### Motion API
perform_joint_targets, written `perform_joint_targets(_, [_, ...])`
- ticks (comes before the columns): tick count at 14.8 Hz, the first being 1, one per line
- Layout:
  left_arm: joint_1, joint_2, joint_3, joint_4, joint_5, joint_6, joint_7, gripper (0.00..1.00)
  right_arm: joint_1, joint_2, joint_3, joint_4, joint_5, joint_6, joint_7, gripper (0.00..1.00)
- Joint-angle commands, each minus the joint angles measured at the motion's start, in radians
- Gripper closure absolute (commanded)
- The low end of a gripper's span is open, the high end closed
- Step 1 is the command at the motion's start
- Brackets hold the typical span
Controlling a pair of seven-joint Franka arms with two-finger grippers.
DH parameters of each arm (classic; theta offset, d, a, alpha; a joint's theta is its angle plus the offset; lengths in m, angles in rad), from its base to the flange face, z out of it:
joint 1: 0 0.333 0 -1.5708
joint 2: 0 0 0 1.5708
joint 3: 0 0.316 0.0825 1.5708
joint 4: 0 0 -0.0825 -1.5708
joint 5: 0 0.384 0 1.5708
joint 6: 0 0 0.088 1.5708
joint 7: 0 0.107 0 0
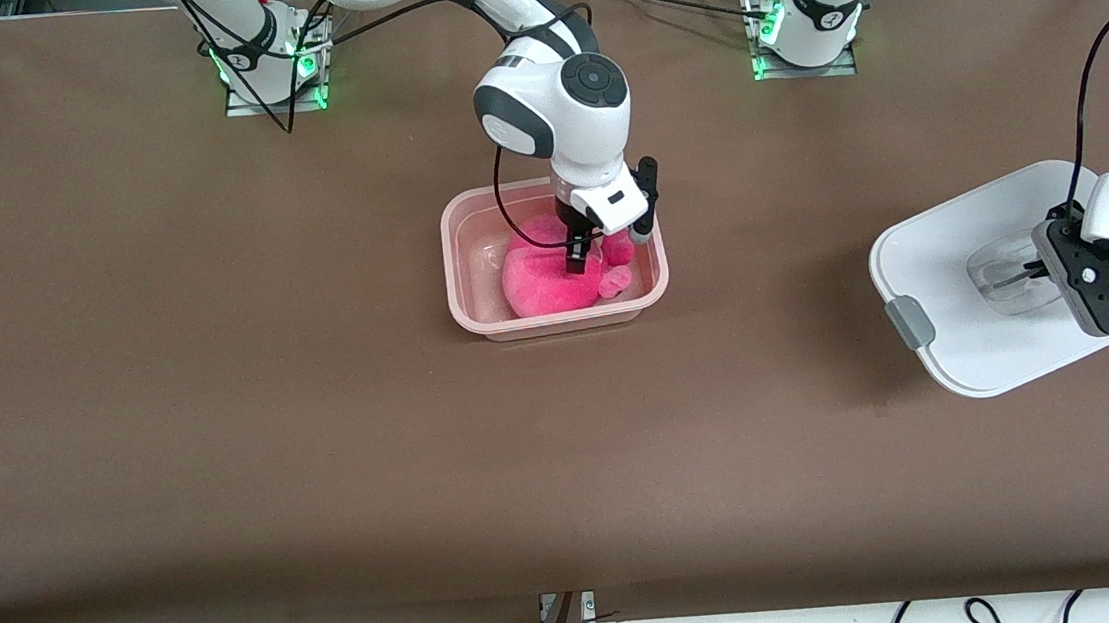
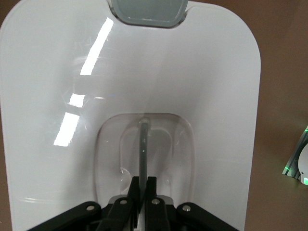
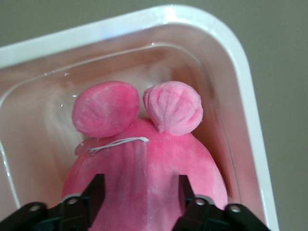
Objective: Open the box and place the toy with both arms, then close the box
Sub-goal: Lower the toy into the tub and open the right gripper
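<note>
Toy [image 1: 544, 282] sits in the box [image 1: 466, 221] mid-counter [image 1: 219, 381]; my right gripper [image 1: 578, 259] fingers straddle it, released. My left gripper [image 1: 1033, 272] fingers clenched on the lid [image 1: 958, 336] handle at the left arm's edge.
</note>
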State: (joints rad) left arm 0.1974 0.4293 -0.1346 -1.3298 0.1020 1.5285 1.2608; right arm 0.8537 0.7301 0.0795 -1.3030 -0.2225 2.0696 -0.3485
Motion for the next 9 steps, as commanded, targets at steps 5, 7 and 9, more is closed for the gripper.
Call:
perform_joint_targets(5, [-0.041, 0.000, -0.017, 0.020, 0.007, -0.011, 0.019, 1.00, -0.117, -0.194, -0.010, 0.002, 0.080, -0.157, -0.001, 0.00])
perform_joint_targets(7, [-0.099, 0.000, -0.017, 0.020, 0.002, -0.008, 0.016, 1.00, -0.169, -0.244, -0.020, 0.004, 0.094, -0.172, -0.003, 0.00])
perform_joint_targets(9, [-0.195, 0.000, -0.023, 0.020, -0.016, -0.008, 0.003, 1.00, -0.212, -0.308, -0.062, 0.004, 0.114, -0.282, -0.003, 0.00])
